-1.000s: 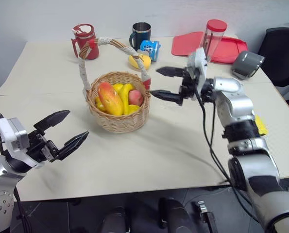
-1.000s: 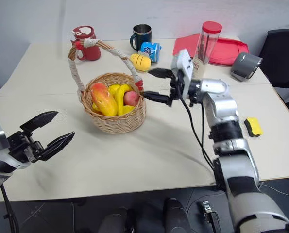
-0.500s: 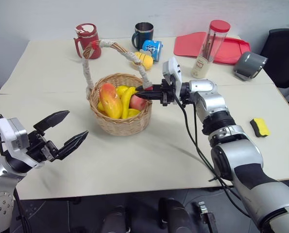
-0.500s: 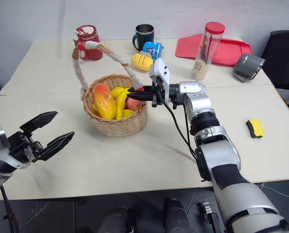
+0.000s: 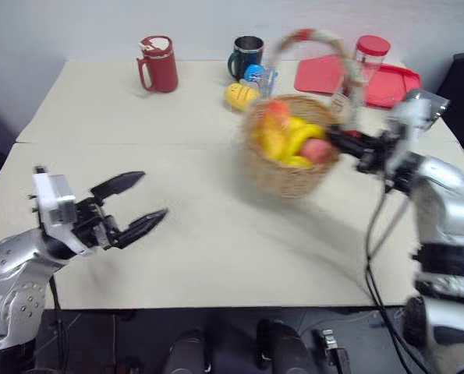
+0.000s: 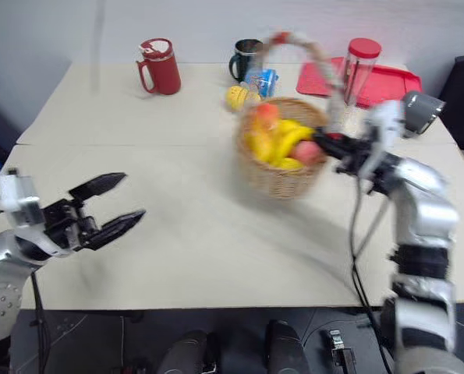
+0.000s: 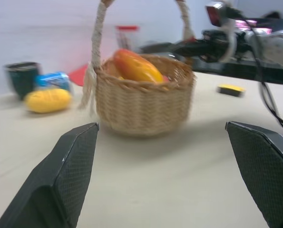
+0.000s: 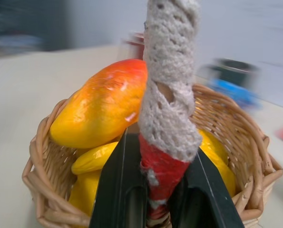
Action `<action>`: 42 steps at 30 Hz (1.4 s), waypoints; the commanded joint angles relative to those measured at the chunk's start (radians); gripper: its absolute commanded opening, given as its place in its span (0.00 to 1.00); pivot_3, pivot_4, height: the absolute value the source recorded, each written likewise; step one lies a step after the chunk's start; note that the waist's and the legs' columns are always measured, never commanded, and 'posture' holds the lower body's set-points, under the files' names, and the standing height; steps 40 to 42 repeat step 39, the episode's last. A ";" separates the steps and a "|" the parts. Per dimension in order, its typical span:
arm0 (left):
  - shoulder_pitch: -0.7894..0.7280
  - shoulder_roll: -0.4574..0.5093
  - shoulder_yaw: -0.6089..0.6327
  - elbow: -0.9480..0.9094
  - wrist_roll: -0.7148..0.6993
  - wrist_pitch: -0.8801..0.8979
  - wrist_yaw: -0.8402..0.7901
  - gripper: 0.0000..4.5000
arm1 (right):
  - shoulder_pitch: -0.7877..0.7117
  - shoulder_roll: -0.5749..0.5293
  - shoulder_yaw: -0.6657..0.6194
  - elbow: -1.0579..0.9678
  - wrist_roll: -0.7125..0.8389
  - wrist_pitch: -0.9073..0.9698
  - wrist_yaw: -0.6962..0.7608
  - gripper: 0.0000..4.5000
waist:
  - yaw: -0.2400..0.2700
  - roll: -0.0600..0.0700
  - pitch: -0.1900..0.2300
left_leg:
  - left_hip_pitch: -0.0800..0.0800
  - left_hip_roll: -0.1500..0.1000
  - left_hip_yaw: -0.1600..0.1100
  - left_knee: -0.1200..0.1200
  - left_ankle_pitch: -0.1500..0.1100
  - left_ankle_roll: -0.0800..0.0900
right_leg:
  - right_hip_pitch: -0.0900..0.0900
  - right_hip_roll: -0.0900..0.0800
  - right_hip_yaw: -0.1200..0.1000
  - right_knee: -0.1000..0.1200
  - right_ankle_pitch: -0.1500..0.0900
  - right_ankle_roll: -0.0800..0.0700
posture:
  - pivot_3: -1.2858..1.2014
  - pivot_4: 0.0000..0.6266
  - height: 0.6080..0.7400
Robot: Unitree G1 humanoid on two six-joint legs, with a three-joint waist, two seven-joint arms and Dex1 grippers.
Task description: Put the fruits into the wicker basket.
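Observation:
The wicker basket [image 5: 288, 173] stands on the table at centre right, its arched handle [image 5: 309, 37] wrapped in white cord. Inside it lie fruits [image 5: 292, 140]: a red-to-yellow mango [image 8: 103, 109], a banana and a pink peach. My right gripper [image 5: 339, 140] is shut on the handle's red end [image 8: 161, 176] at the basket's rim, seen close in the right wrist view. A yellow striped toy lies on the table behind the basket. My left gripper [image 5: 154, 195] hovers open and empty at the left front, well apart from the basket [image 7: 143, 107].
At the back stand a red mug [image 5: 158, 64], a dark mug [image 5: 247, 53] and a blue can [image 5: 256, 75]. A red tray [image 5: 391, 78], a clear jar with a red lid [image 5: 368, 58] and a grey object [image 6: 420, 109] sit back right. A yellow sponge [image 7: 231, 89] lies at the right.
My right gripper shut on the handle's red end and swung right, dragging the basket from the table's middle to the right. The left gripper stayed open and edged right. The camera also shifted.

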 commanded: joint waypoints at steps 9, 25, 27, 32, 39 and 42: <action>-0.138 0.011 -0.116 0.117 0.034 -0.010 -0.126 1.00 | 0.095 -0.044 -0.127 0.140 0.025 -0.155 -0.126 0.04 | -0.028 0.000 0.000 | 0.005 0.001 0.004 -0.001 0.002 -0.002 | 0.001 0.004 0.004 0.003 0.000 -0.001 | 0.52 0.24 1.00; 0.155 0.035 0.031 0.294 0.228 -0.225 -0.158 1.00 | 0.363 -0.288 -0.156 0.119 0.037 -0.301 0.163 0.93 | -0.021 0.001 0.001 | 0.006 0.001 0.003 -0.001 0.001 0.001 | 0.004 0.001 0.003 -0.003 0.001 0.000 | 0.52 0.24 1.00; 0.208 0.031 0.051 0.304 0.268 -0.256 -0.130 1.00 | 0.481 -0.269 -0.138 0.041 0.085 -0.308 0.285 0.93 | -0.019 0.001 0.001 | 0.007 0.001 0.003 -0.001 0.001 0.002 | 0.005 0.000 0.003 -0.003 0.001 0.000 | 0.52 0.24 1.00; 0.313 -0.031 0.060 0.267 0.367 -0.365 -0.033 1.00 | 0.624 -0.144 0.047 -0.081 0.053 -0.501 0.442 0.97 | -0.024 0.000 0.000 | 0.019 0.005 0.001 -0.003 -0.006 0.003 | 0.017 0.001 0.001 -0.008 0.000 0.000 | 0.52 0.24 1.00; 0.396 -0.096 0.049 0.164 0.472 -0.439 0.096 1.00 | 0.419 0.043 0.267 0.081 -0.057 -0.725 0.436 0.97 | -0.027 0.001 0.000 | 0.020 0.009 0.002 -0.002 -0.007 -0.002 | 0.016 0.000 0.002 -0.009 0.001 -0.003 | 0.52 0.24 1.00; 0.396 -0.096 0.049 0.164 0.472 -0.439 0.096 1.00 | 0.419 0.043 0.267 0.081 -0.057 -0.725 0.436 0.97 | -0.027 0.001 0.000 | 0.020 0.009 0.002 -0.002 -0.007 -0.002 | 0.016 0.000 0.002 -0.009 0.001 -0.003 | 0.52 0.24 1.00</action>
